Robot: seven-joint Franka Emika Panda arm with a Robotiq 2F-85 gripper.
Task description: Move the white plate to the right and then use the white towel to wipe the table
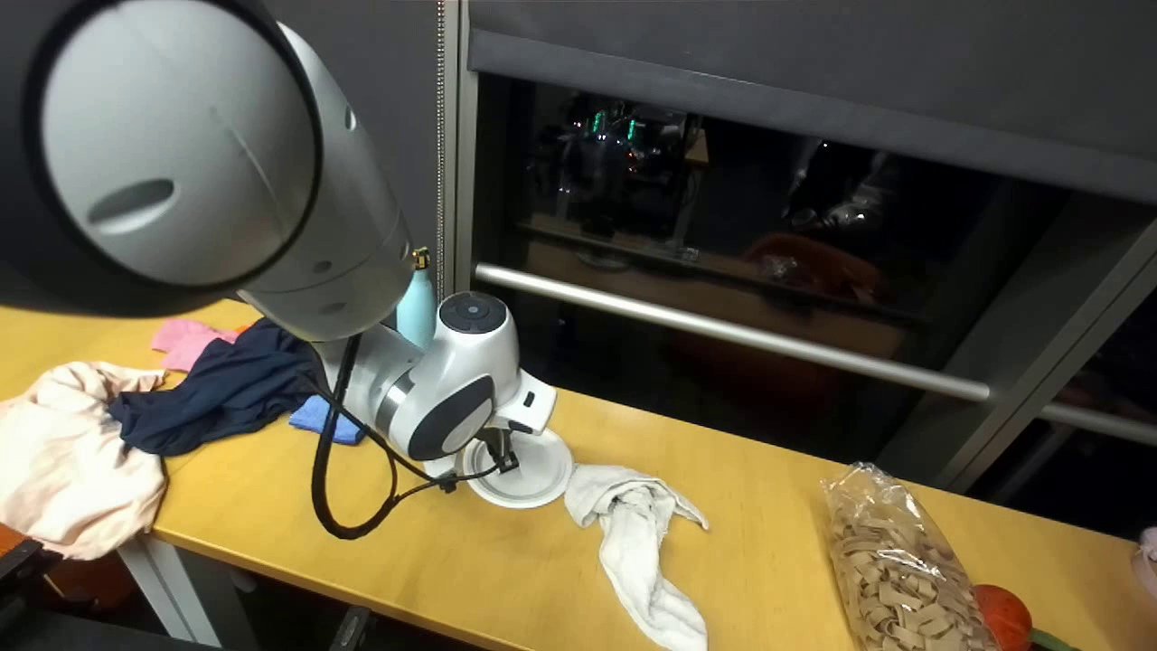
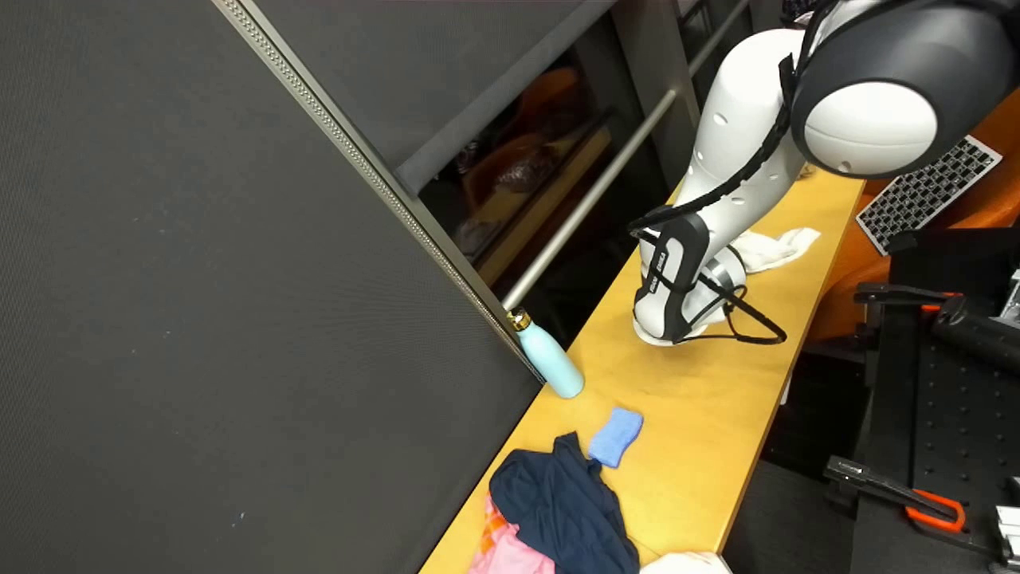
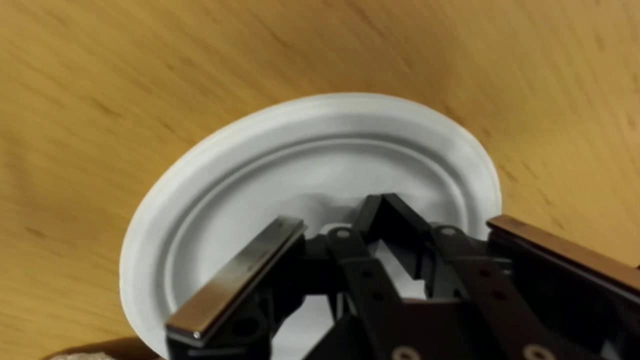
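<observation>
The white plate [image 1: 549,459] lies on the wooden table [image 1: 434,533] in an exterior view. In the wrist view the plate [image 3: 310,167] fills the middle. My gripper [image 1: 506,463] points down over the plate. In the wrist view the fingertips of the gripper [image 3: 381,197] stand slightly apart. Whether they touch the plate's surface I cannot tell. The white towel [image 1: 637,533] lies crumpled at the plate's right edge, touching or nearly so. The towel [image 2: 766,251] also shows behind the arm in an exterior view, where the gripper and most of the plate are hidden.
A turquoise bottle [image 2: 551,360] stands by the window side. A blue cloth or sponge [image 2: 616,437], a navy cloth [image 1: 226,384], a pink cloth [image 1: 190,344] and a pale cloth [image 1: 72,452] lie at one end. A bag of pasta [image 1: 904,579] and a red-orange object [image 1: 1001,617] lie at the other.
</observation>
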